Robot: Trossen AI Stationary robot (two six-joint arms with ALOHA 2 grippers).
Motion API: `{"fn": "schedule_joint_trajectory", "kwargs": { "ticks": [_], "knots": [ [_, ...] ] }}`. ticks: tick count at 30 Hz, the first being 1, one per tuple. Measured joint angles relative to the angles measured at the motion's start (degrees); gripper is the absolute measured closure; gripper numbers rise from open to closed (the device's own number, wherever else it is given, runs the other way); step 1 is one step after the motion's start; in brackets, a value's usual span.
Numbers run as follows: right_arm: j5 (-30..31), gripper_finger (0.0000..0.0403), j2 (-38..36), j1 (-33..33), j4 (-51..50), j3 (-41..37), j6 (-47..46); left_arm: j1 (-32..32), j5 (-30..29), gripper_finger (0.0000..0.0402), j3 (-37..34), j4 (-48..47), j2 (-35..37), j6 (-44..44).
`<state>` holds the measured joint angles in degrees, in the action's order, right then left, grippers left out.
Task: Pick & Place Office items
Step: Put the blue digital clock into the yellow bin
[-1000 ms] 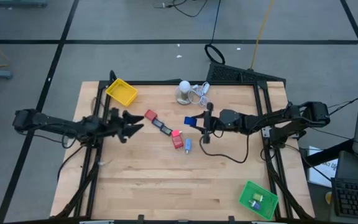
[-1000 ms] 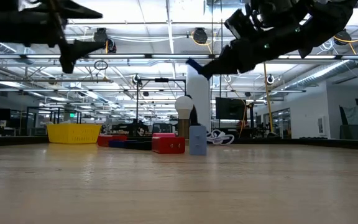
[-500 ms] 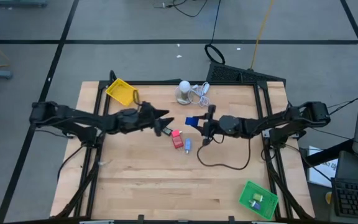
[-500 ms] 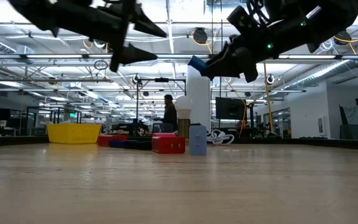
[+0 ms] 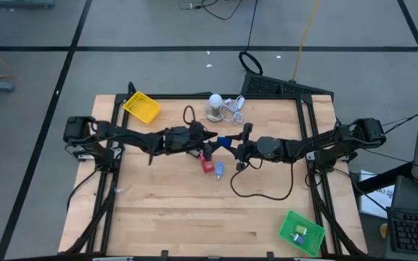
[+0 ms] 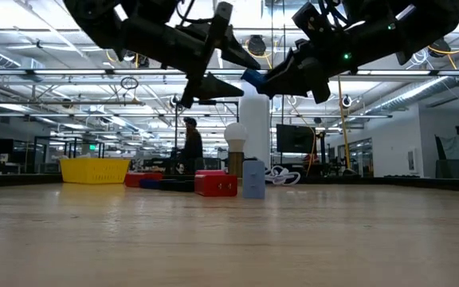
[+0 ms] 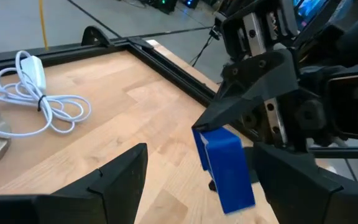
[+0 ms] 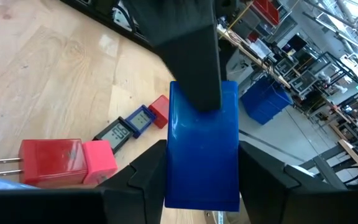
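One blue block (image 5: 224,141) in right gripper (image 5: 232,146).

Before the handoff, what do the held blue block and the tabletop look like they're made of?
Blue block in the right end effector: probably smooth hard plastic, with even colour and a soft sheen. Tabletop: light wood, matte, with visible grain and plank seams.

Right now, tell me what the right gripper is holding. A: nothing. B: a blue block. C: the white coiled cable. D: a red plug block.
B: the right gripper is shut on the blue block, held in the air above the table, with the left gripper open just in front of it.
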<state>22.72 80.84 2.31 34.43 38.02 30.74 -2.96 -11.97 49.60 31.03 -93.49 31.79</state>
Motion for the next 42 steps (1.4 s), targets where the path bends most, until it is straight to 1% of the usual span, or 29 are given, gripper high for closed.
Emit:
{"fn": "schedule_joint_trajectory", "kwargs": {
  "ticks": [4, 10, 13, 15, 18, 21, 25, 29, 32, 36, 38, 42],
  "knots": [
    [-0.01, 0.0243, 0.00, 0.00, -0.42, 0.00, -0.02, -0.02, 0.46, 0.0108, 1.10, -0.14, -1.07, -0.02],
    [0.00, 0.0251, 0.00, -0.06, -0.43, 0.00, -0.02, -0.07, 0.71, 0.0108, 1.25, -0.02, -1.03, -0.02],
    [0.06, 0.0248, 0.00, -0.39, -0.50, 0.00, -0.22, -0.30, 3.42, 0.0113, 1.25, -0.04, -1.03, 0.49],
    [0.09, 0.0243, 0.00, -0.78, -0.63, 0.00, -1.32, -0.39, 5.19, 0.0127, 1.25, -0.09, -1.03, 1.41],
    [0.07, 0.0244, 0.00, -1.21, -0.95, 0.00, -1.85, -0.55, 6.41, 0.0160, 1.25, -0.04, -1.03, 1.81],
    [0.03, 0.0250, 0.00, -1.22, -1.32, 0.00, -1.94, -0.57, 6.50, 0.0200, 1.24, -0.06, -1.03, 1.70],
    [-0.02, 0.0249, -0.01, -1.18, -1.24, 0.00, -1.96, -0.83, 6.18, 0.0250, 1.21, -0.11, -1.03, 1.55],
    [0.00, 0.0244, -0.02, -1.20, -1.23, 0.02, -1.96, -1.56, 6.17, 0.0289, 1.19, -0.11, -1.03, 1.77],
    [-0.07, 0.0249, -0.02, -1.20, -1.26, 0.02, -1.90, -1.96, 6.17, 0.0307, 1.18, -0.07, -1.03, 1.97],
    [0.09, 0.0249, -0.02, -1.22, -1.24, 0.04, -1.42, -2.57, 6.45, 0.0322, 1.20, 0.20, -1.03, 2.02],
    [0.17, 0.0238, -0.02, -1.22, -1.24, 0.04, -2.06, -2.93, 6.70, 0.0327, 1.21, 0.33, -1.03, 1.02],
    [-0.08, 0.0205, -0.02, -1.22, -1.21, 0.09, -9.61, -3.48, 6.62, 0.0332, 1.18, -0.57, -0.49, -4.88]
  ]
}}
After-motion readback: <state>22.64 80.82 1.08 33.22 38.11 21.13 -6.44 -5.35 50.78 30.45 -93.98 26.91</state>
